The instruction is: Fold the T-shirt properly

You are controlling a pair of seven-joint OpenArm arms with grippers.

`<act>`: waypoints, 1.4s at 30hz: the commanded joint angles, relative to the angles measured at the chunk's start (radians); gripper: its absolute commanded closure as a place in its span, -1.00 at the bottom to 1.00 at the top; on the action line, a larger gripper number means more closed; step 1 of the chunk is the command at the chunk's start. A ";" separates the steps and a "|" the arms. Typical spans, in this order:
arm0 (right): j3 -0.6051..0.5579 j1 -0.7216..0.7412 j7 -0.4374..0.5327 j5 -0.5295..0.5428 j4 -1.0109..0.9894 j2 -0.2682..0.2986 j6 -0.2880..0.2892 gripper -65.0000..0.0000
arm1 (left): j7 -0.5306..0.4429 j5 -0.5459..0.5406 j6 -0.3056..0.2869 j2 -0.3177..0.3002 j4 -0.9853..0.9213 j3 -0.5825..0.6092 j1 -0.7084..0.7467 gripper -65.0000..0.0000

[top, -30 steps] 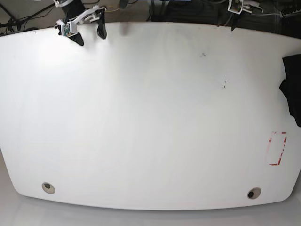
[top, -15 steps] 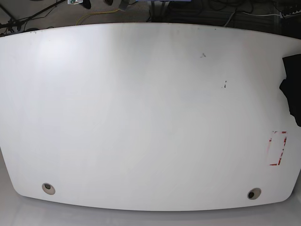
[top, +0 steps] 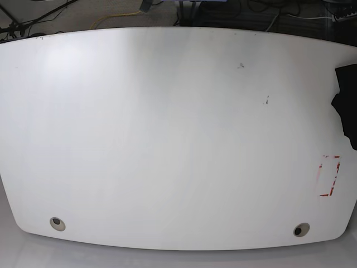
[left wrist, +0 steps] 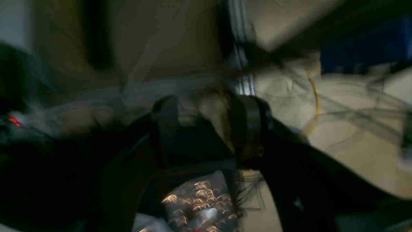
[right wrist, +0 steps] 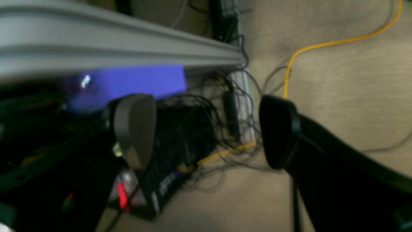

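Observation:
The black T-shirt [top: 348,106] shows only as a bunched patch at the far right edge of the white table [top: 167,139] in the base view; the rest of it is out of frame. Neither arm appears in the base view. In the right wrist view my right gripper [right wrist: 207,132] stands open over the floor, nothing between its fingers [right wrist: 135,129]. The left wrist view is heavily blurred: my left gripper [left wrist: 209,125] has its dark fingers [left wrist: 251,129] apart, with floor, cables and other clutter behind them.
A red rectangle mark [top: 329,176] lies near the table's right edge, and two round holes [top: 56,223] [top: 301,229] sit near the front edge. Behind the table are a grey rail [right wrist: 112,48], a yellow cable [right wrist: 322,45] and tangled wires.
Both grippers, seen at the table's far edge a second ago, have drawn back out of the base view. The T-shirt has not moved.

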 commanded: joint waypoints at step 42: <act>-0.004 0.626 0.040 -0.352 -0.800 0.138 -0.344 -0.48 | 0.569 -0.009 0.083 0.077 -0.565 0.022 -0.621 0.21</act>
